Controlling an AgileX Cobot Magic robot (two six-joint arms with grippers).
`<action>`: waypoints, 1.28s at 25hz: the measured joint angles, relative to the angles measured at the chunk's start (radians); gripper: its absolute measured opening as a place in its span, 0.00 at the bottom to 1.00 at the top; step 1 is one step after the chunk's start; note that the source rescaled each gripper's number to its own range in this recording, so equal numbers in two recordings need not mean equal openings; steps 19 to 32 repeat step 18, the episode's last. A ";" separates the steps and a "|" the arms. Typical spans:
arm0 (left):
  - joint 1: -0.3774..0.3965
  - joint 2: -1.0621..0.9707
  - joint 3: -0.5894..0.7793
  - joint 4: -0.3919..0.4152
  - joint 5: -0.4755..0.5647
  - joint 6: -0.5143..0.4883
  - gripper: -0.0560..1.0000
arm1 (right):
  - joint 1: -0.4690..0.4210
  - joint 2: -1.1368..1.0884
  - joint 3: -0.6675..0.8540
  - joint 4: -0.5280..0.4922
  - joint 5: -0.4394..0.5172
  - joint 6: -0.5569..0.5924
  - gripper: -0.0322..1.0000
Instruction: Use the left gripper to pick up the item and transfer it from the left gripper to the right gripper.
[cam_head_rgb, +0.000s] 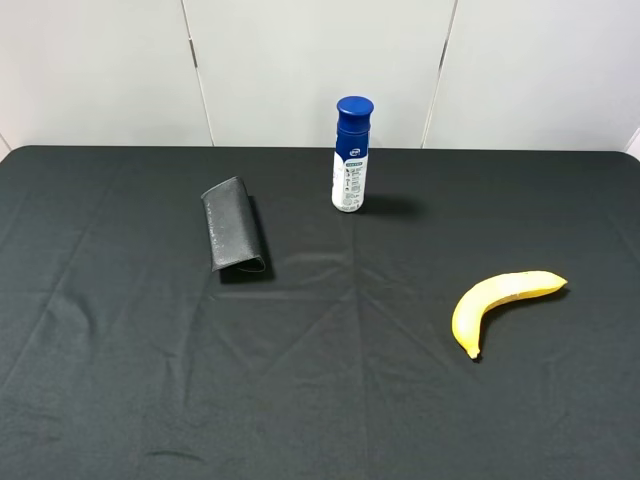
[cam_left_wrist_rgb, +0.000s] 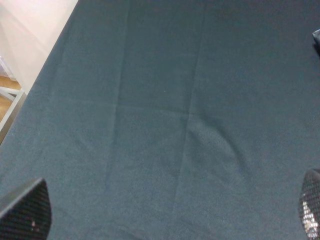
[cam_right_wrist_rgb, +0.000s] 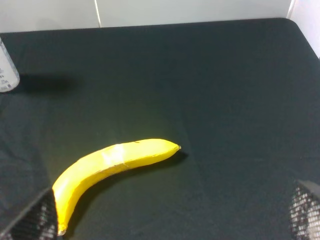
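- Counter (cam_head_rgb: 120, 400): covered in black cloth with creases, white wall panels behind.
- Left of centre: black glasses case (cam_head_rgb: 236, 238), lying on the cloth, well apart from the other things.
- Centre, toward the back: white spray bottle (cam_head_rgb: 350, 158) with blue cap, upright.
- Right, nearer the front: banana (cam_head_rgb: 500, 303) lying on the cloth, curved, dark tip toward the right; nothing touching it.
- Left hand (cam_left_wrist_rgb: 165, 212): only the finger ends show at the frame corners, spread wide over bare cloth, nothing between them.
- Right hand (cam_right_wrist_rgb: 172, 212): fingers spread wide, empty; banana lies just ahead, one end beside one finger (cam_right_wrist_rgb: 32, 222).
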 joint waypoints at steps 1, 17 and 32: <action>0.000 0.000 0.000 0.000 0.000 0.000 1.00 | 0.000 0.000 0.000 0.000 0.000 0.000 1.00; 0.000 0.000 0.000 0.000 0.000 0.000 1.00 | 0.000 0.000 0.000 0.000 -0.001 0.000 1.00; 0.000 0.000 0.000 0.000 0.000 0.000 1.00 | 0.000 0.000 0.000 0.000 -0.001 0.000 1.00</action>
